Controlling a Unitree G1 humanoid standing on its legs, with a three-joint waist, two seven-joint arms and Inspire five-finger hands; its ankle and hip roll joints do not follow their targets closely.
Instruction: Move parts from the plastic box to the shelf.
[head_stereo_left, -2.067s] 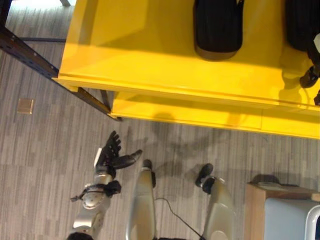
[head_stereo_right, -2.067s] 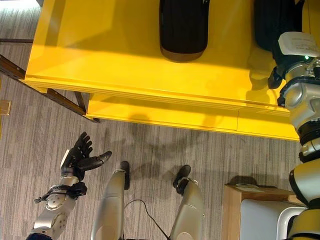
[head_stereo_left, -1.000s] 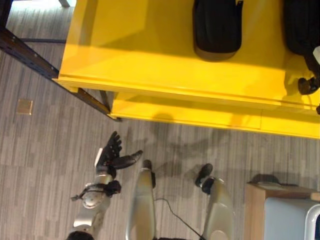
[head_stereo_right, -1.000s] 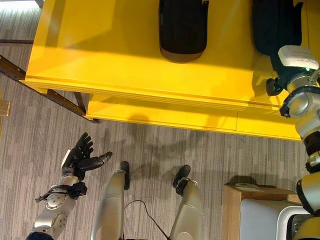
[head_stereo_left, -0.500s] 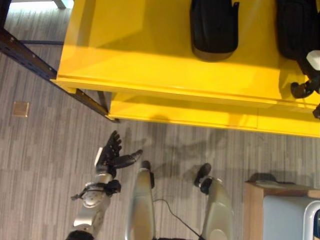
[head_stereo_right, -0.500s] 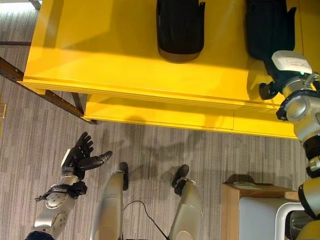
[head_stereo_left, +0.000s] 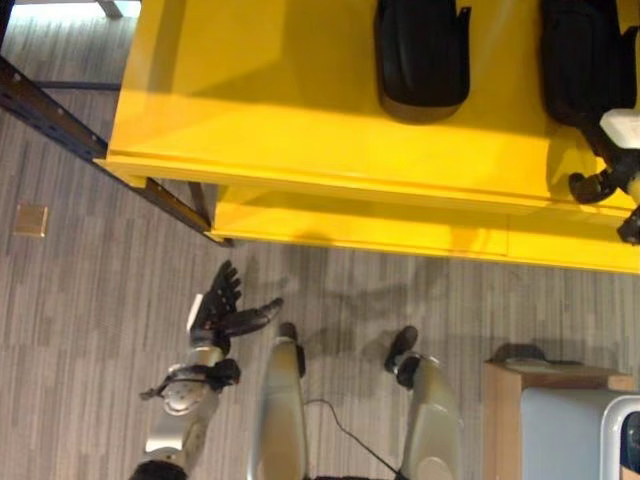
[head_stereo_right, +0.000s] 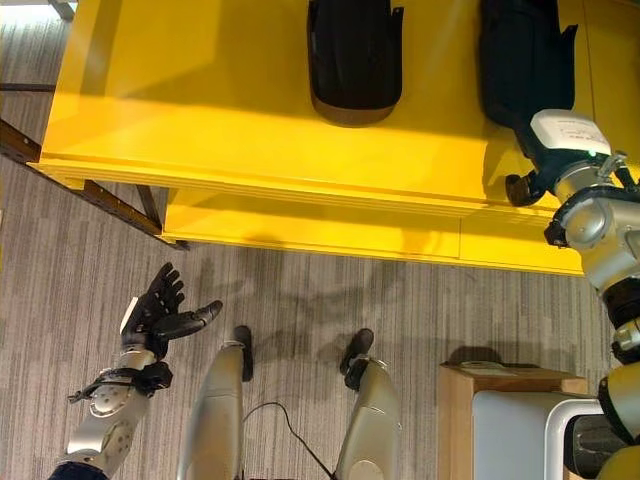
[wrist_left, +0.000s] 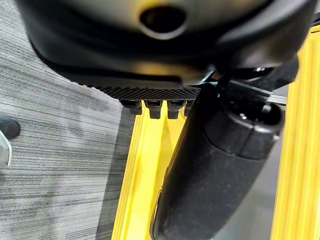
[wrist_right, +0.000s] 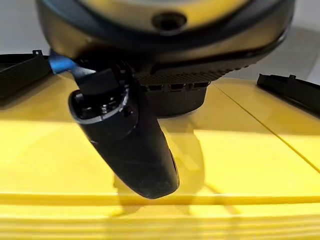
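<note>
Perhaps the right hand (head_stereo_right: 528, 178), holding the right-hand black part over the yellow shelf (head_stereo_right: 200, 110), could nudge it askew, while the left hand (head_stereo_right: 155, 310) hangs open.

Yellow shelf (head_stereo_right: 250, 120) above grey striped floor (head_stereo_right: 60, 290).
Two black parts lying flat on top, one near the middle (head_stereo_right: 355, 55), another toward the right (head_stereo_right: 522, 60).

Left hand low and open, right hand up at the far right.
The left hand (head_stereo_right: 157, 312) hangs at the near left, fingers spread straight, thumb out sideways. The right hand (head_stereo_right: 538, 172) reaches forward on a raised arm, thumb extended, holding the right-hand black part.
</note>
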